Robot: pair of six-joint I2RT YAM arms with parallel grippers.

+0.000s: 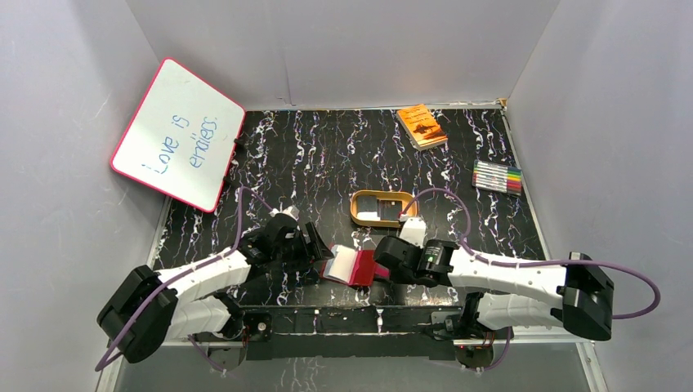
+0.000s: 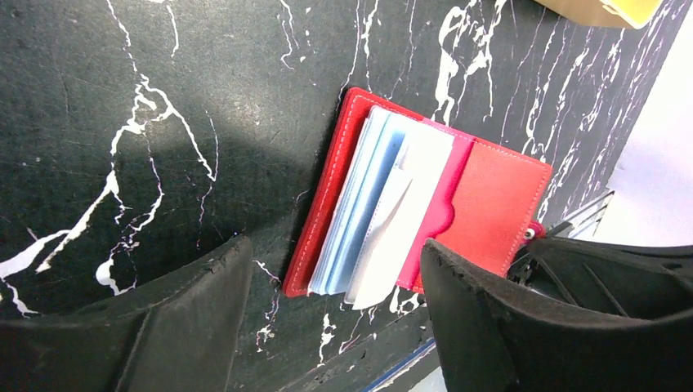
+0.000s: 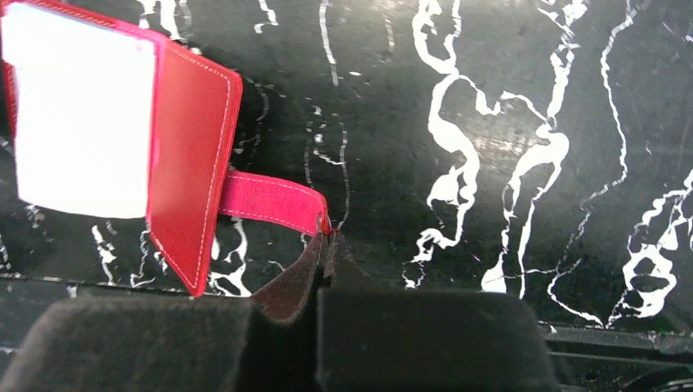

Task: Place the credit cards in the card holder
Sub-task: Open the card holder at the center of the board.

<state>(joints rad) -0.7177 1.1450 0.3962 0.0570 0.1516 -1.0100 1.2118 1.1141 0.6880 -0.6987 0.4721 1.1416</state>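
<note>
The red card holder (image 1: 356,267) lies open on the black marbled table near the front edge, between my two grippers. In the left wrist view the holder (image 2: 498,204) shows a fan of pale blue and white sleeves (image 2: 384,212). My left gripper (image 2: 335,310) is open and empty, with its fingers on either side of the holder's near end. My right gripper (image 3: 327,242) is shut on the end of the holder's pink snap tab (image 3: 270,202). A flat grey card (image 1: 377,205) lies in the gold tray. A darker card lies beside it.
The gold oval tray (image 1: 356,214) sits just beyond the holder. An orange book (image 1: 422,126) and a pack of markers (image 1: 498,176) lie at the back right. A whiteboard (image 1: 178,133) leans at the back left. The table's front edge is close beneath both grippers.
</note>
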